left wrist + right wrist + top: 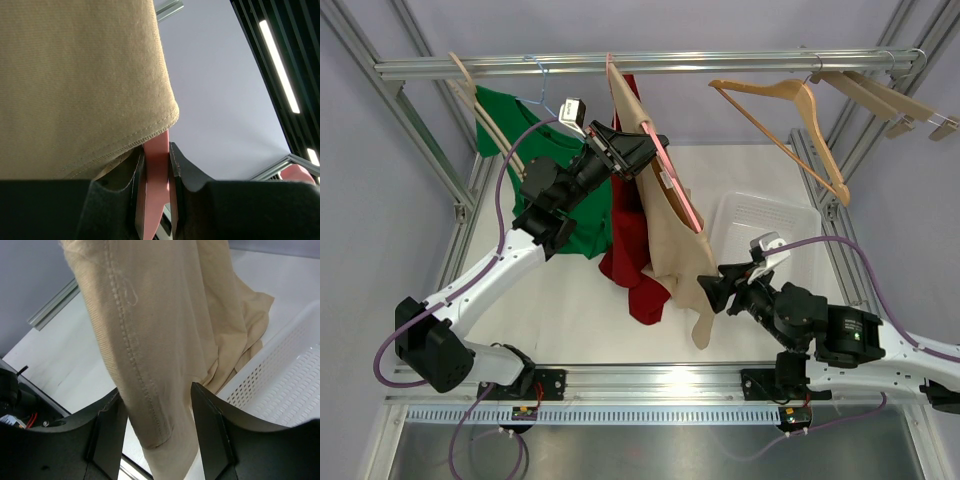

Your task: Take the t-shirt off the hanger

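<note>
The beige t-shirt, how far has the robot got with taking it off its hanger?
Nothing looks finished: the beige t-shirt hangs draped over the pink hanger. In hand: the left tool is clamped on the hanger, and the right tool sits open around the shirt's lower edge. Left: grip the cloth and pull it free.

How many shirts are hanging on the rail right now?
2: green shirt at left, red shirt in the middle. More could hide behind.
</note>
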{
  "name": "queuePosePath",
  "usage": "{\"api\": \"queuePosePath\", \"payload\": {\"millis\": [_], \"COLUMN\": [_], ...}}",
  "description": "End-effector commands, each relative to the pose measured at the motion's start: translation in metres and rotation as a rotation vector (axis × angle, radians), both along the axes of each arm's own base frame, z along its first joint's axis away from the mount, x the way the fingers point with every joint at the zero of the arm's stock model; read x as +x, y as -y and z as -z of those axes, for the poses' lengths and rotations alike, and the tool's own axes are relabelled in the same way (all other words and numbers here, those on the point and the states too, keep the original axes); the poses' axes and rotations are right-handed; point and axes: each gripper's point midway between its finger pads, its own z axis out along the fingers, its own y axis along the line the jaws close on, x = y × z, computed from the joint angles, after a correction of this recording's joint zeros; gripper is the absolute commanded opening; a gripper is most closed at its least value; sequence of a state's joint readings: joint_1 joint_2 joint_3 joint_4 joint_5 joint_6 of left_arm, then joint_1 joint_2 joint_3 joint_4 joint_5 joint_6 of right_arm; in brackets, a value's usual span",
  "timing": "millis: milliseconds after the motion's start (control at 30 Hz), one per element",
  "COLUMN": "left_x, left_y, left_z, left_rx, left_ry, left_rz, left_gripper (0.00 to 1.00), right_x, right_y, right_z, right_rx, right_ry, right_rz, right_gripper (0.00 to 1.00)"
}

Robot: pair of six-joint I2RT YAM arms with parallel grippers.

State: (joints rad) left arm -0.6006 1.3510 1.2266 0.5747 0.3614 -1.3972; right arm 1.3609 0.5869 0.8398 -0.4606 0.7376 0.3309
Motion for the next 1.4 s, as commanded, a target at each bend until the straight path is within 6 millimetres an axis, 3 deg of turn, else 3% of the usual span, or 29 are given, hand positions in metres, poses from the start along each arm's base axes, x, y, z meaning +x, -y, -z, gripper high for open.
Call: {"api": "queuePosePath", "payload": {"millis": [0,67,200,300,367,433,600,667,700,767,800,867,1000,1100,1167,1200,1233,1267,1333,1367], "left_x": [-0.019,-0.019,-0.02,-0.022,-0.024,-0.028,-0.047,-0.044,-0.048,-0.037,-0.039,-0.035,-0.042,-0.059,-0.073,-0.095,-0.103,-0.108,-0.134,-0.137], "left_y": [-0.023,-0.023,-0.022,-0.024,-0.025,-0.024,-0.03,-0.028,-0.033,-0.026,-0.027,-0.023,-0.026,-0.023,-0.012,-0.011,-0.008,0.004,-0.006,-0.001], "left_z": [-0.052,-0.051,-0.049,-0.047,-0.05,-0.057,-0.102,-0.109,-0.122,-0.122,-0.133,-0.135,-0.152,-0.165,-0.154,-0.153,-0.145,-0.116,-0.105,-0.079], "left_rx": [-0.105,-0.104,-0.1,-0.099,-0.111,-0.126,-0.17,-0.188,-0.224,-0.238,-0.247,-0.248,-0.256,-0.254,-0.203,-0.196,-0.178,-0.134,-0.125,-0.09], "left_ry": [0.129,0.128,0.119,0.117,0.113,0.121,0.191,0.182,0.217,0.195,0.214,0.212,0.241,0.278,0.289,0.305,0.307,0.266,0.277,0.24], "left_rz": [-0.038,-0.037,-0.031,-0.031,-0.024,0.001,0.045,0.069,0.077,0.098,0.101,0.106,0.109,0.147,0.204,0.243,0.259,0.306,0.35,0.38], "left_gripper": [0.0,0.0,0.0,0.0,0.0,0.0,0.0,0.0,0.0,0.0,0.0,0.0,0.0,0.0,0.0,0.0,0.0,0.0,0.0,0.0], "right_x": [-0.007,-0.008,-0.003,0.0,0.001,0.003,-0.012,-0.021,-0.024,-0.031,-0.033,-0.035,-0.033,-0.02,-0.004,0.002,0.008,0.014,0.022,0.024], "right_y": [-0.01,-0.013,-0.011,-0.008,-0.006,-0.007,-0.01,-0.003,0.0,0.013,0.019,0.027,0.02,0.012,0.017,0.02,0.015,0.018,0.022,0.024], "right_z": [-0.01,-0.011,-0.016,-0.022,-0.02,-0.01,0.033,0.049,0.053,0.065,0.066,0.08,0.09,0.091,0.068,0.057,0.033,0.017,-0.026,-0.04], "right_rx": [0.039,0.045,0.042,0.056,0.048,0.004,-0.061,-0.048,-0.041,-0.029,-0.009,-0.021,-0.072,-0.148,-0.139,-0.154,-0.086,-0.056,0.006,0.021], "right_ry": [-0.014,-0.009,0.009,0.032,0.027,0.005,-0.121,-0.178,-0.194,-0.236,-0.245,-0.283,-0.296,-0.268,-0.191,-0.139,-0.088,-0.038,0.081,0.119], "right_rz": [-0.054,-0.064,-0.035,-0.017,-0.002,0.011,-0.035,-0.057,-0.063,-0.063,-0.063,-0.041,-0.028,0.039,0.124,0.135,0.145,0.17,0.18,0.189], "right_gripper": [0.61,0.6,0.35,0.08,0.0,0.0,0.0,0.0,0.0,0.0,0.0,0.0,0.0,0.0,0.0,0.0,0.0,0.0,0.0,0.0]}}
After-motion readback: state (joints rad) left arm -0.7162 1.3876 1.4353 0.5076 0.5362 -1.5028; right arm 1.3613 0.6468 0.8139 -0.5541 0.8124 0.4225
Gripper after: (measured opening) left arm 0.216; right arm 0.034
